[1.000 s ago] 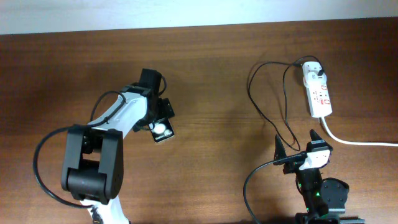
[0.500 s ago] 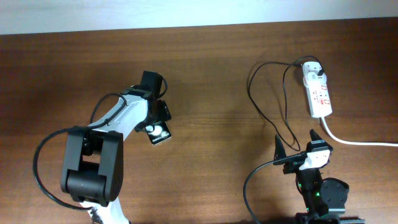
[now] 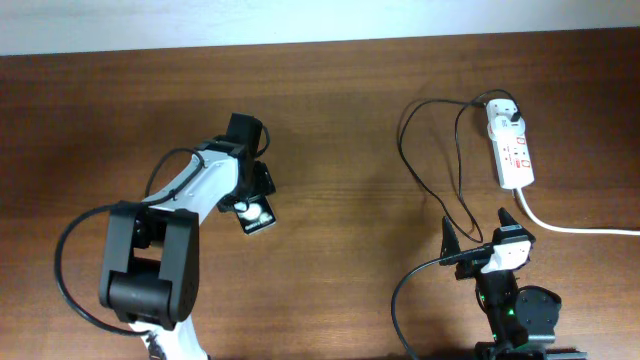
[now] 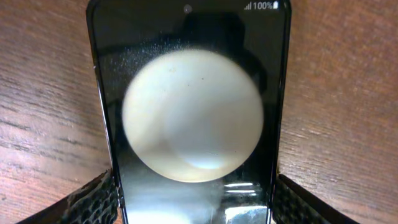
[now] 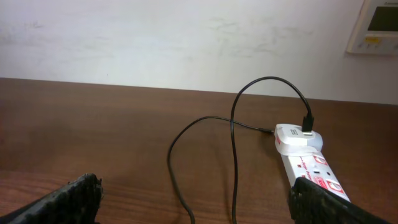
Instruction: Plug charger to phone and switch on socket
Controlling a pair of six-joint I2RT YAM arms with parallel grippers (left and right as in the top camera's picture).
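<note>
Dark wood table (image 3: 340,110) carries everything. On the left, the left gripper (image 3: 254,200) is clamped on the phone (image 3: 258,214), its pads against both long edges in the wrist view, with the screen up and lit. At the near right, the right gripper (image 3: 476,232) hangs with fingers spread wide, holding nothing. The socket (image 3: 511,150) lies at the far right. The charger (image 3: 404,150) has its white adapter seated in the socket's far end, and its black cable loops left and nearer, toward the right gripper.
</note>
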